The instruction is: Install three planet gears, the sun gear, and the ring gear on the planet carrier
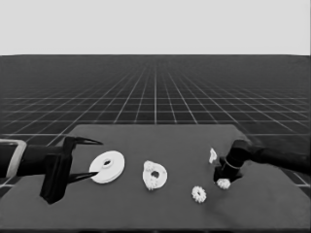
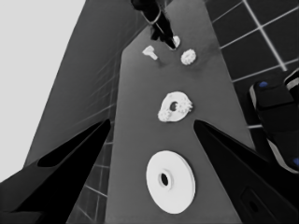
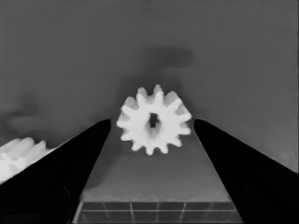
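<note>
While the right gripper (image 1: 224,180) is reaching down over the right part of the table (image 1: 160,213), its two fingers are standing apart, one on either side of a small toothed gear (image 3: 153,120). In the right wrist view that gear is lying flat on the dark surface between the two wedges, with clear gaps on both sides, so nothing is being gripped. In the head view the same gear is showing as a white spot at the fingertips.

Just beside it, toward the middle of the table, a second gear (image 1: 198,194) is lying loose. A thin white piece (image 1: 212,155) is lying a little farther back, near the right arm.

Farther toward the middle, the smaller round part (image 1: 155,174) is sitting flat with its wide centre hole showing. Toothed gears are sitting on it, their teeth sticking out around its rim; how many I cannot tell.

To its left, the larger round part (image 1: 107,167) is lying flat, apart from the smaller one.

At the left edge the left gripper (image 1: 90,159) is waiting with its fingers spread wide, hovering beside the larger round part and holding nothing.
</note>
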